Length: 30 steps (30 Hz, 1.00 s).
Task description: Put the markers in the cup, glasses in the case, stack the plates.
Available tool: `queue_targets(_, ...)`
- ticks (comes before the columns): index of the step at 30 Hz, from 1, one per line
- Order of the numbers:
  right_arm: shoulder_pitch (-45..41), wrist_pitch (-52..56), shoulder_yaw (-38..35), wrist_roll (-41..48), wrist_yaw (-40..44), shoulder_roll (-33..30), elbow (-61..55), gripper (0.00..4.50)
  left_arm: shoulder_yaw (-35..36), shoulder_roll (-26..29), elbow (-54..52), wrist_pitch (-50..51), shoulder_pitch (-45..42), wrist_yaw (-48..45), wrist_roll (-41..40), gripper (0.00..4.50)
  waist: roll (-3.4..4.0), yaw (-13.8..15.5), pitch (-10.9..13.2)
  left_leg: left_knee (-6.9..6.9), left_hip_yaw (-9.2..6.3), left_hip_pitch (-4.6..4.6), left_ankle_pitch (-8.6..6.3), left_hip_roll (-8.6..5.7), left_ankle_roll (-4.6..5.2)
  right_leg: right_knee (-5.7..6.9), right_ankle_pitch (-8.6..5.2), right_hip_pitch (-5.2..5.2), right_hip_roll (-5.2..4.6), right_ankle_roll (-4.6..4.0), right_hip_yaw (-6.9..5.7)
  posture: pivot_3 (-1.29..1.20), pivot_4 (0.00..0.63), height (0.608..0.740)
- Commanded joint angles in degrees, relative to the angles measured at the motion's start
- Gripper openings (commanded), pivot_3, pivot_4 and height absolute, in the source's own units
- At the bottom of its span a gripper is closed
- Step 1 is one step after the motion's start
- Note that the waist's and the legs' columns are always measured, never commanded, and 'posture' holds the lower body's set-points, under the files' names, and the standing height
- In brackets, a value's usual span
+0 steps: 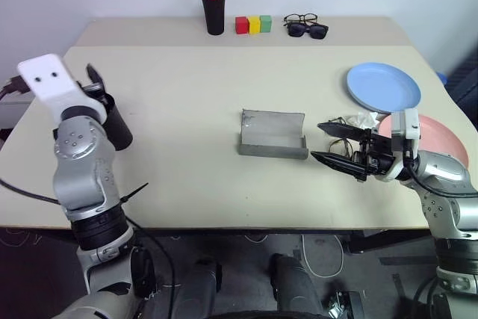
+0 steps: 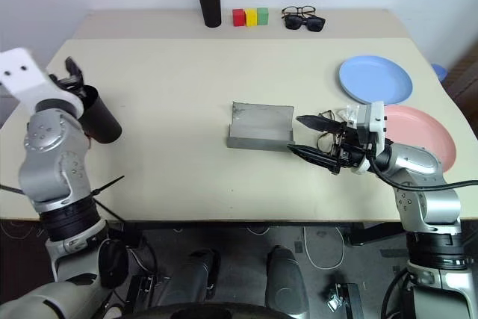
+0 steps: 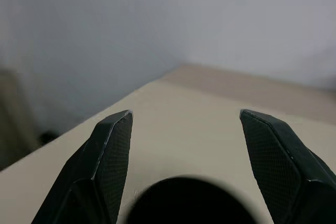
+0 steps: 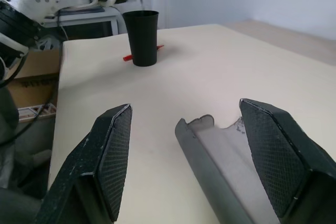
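At the table's left side the black cup (image 1: 117, 126) stands upright, and my left gripper (image 3: 184, 124) hangs open just above its rim (image 3: 184, 203). Behind the cup's foot a red marker (image 4: 143, 54) lies on the table. The grey case (image 1: 272, 134) sits open in the middle. My right gripper (image 1: 317, 141) is open, level, pointing at the case's right end, nothing between its tips. The wire-framed glasses (image 1: 345, 126) lie under and beside its fingers, partly hidden. The blue plate (image 1: 382, 87) lies at the far right, the pink plate (image 1: 442, 138) beside it, partly behind my right arm.
A narrow black pen cup (image 1: 213, 7) with red-orange pens, three coloured blocks (image 1: 253, 25) and black sunglasses (image 1: 308, 29) stand on the rear table. A white crumpled scrap (image 1: 367, 119) lies by the glasses. The table's front edge runs close below both arms.
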Motion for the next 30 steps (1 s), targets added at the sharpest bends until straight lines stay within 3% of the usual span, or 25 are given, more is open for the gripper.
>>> queue_targets(1, -1.83, -1.98, 0.21, -0.49, -0.15, 1.16, 0.73, 3.34, 3.79, 1.94, 0.49, 2.32, -2.92, 2.63, -0.91, 3.29, -0.01, -0.01, 0.0, 0.0, 0.0, 0.0, 0.0, 0.0, 0.0, 0.0, 0.0, 0.0, 0.0, 0.0, 0.0, 0.0, 0.15, 0.74)
queue_targets(4, -2.54, -2.41, 0.8, -0.78, -0.08, 1.83, 1.29, 3.34, 7.77, 3.37, 3.18, 5.13, -4.28, 4.83, -1.41, 3.29, -0.01, -0.05, 0.0, 0.0, 0.0, 0.0, 0.0, -0.01, 0.0, -0.01, 0.0, 0.0, 0.0, 0.0, 0.0, 0.0, 0.15, 0.74)
queue_targets(12, -3.17, -3.27, 1.54, -1.14, -0.39, 2.58, 2.13, 3.34, 10.07, 9.68, 7.64, 8.92, -2.28, 3.46, -1.34, 3.29, -0.01, -0.33, 0.0, -0.04, 0.0, 0.01, 0.0, 0.0, -0.01, 0.02, 0.0, -0.04, 0.01, 0.0, 0.0, 0.0, 0.15, 0.74)
queue_targets(21, -2.55, -3.2, 1.46, -1.32, -1.22, 3.13, 1.49, 3.34, -4.57, 28.11, 16.18, 15.42, 5.31, -19.39, -3.38, 3.29, -0.04, -0.09, -0.02, -0.05, 0.0, 0.01, 0.0, 0.0, -0.02, 0.05, -0.01, -0.06, 0.01, -0.02, 0.0, 0.0, 0.15, 0.74)
queue_targets(30, -0.92, -3.32, 0.82, -1.11, -2.26, 3.28, 0.38, 3.34, -11.56, 34.0, 20.71, 14.71, 7.23, -35.55, -7.76, 3.29, -0.03, -0.41, -0.02, -0.17, 0.0, 0.01, 0.0, 0.05, -0.02, 0.06, -0.01, -0.15, 0.02, -0.04, 0.0, 0.0, 0.15, 0.74)
